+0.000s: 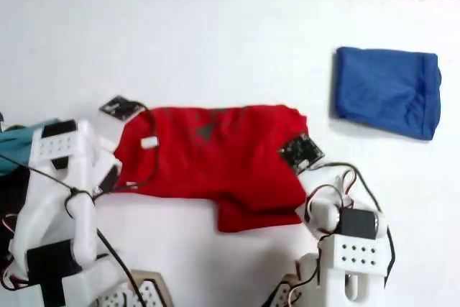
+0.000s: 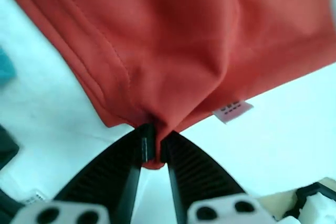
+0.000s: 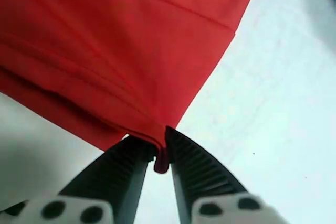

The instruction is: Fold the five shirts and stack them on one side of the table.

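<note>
**Clerk:** Grip status?

**Inspector:** The left gripper (image 2: 156,146) is pinched tight on an edge fold of the red cotton shirt (image 1: 208,156). The right gripper (image 3: 159,149) is clamped on the hem corner at the other end.

**Clerk:** Where is the shirt?

**Inspector:** It lies partly folded on the white table (image 1: 215,41), between the arms. A folded blue fabric shirt (image 1: 387,91) lies beyond it, well apart, on the right arm's side.

**Clerk:** Risks?

**Inspector:** Both holds are thin pinches at the very edge. In my judgement an uneven pull could slip a corner free. The loose lower flap could also bunch and skew the fold.
</note>
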